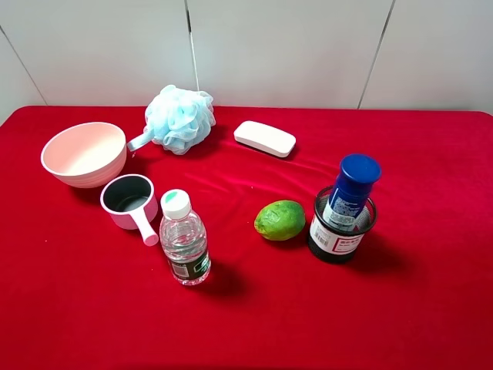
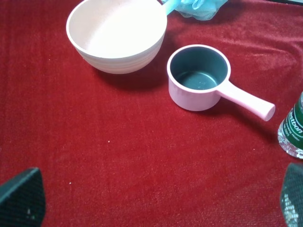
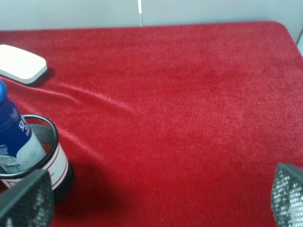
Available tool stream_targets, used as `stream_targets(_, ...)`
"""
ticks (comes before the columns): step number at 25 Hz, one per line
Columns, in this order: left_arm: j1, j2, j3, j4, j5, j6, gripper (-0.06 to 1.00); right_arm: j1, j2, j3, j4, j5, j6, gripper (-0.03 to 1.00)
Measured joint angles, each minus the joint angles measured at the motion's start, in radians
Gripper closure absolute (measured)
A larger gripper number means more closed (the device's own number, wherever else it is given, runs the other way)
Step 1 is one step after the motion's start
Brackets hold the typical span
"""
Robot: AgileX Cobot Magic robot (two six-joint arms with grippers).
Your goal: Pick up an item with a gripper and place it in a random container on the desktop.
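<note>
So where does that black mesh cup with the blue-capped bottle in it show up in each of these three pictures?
Exterior high: the black mesh cup stands right of centre on the red cloth, beside the lime.
Left wrist: not in it.
Right wrist: the cup sits at the picture's lower left edge, partly cut off.
Shared landmark: the flat white case, also in the right wrist view; the left wrist view shares the red cloth, bowl, pink dipper, bottle and bath puff.

- Desktop (image 1: 431,308): showing bright red cloth.
- Bottle (image 1: 348,193) in mesh cup (image 1: 339,239): wearing dark-blue cap, blue-printed white label.
- Mesh cup: showing black wire, white barcode label.
- Beside cup: lime (image 1: 280,220) showing green.
- Bowl (image 1: 83,154): showing pale pink.
</note>
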Motion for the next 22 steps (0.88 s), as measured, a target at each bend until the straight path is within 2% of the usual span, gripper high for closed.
stream_targets(22,0.0,0.0,0.0,0.0,0.0,0.0,-0.05,-0.012,-0.001,0.007,-0.002,-0.025,-0.001,0.28)
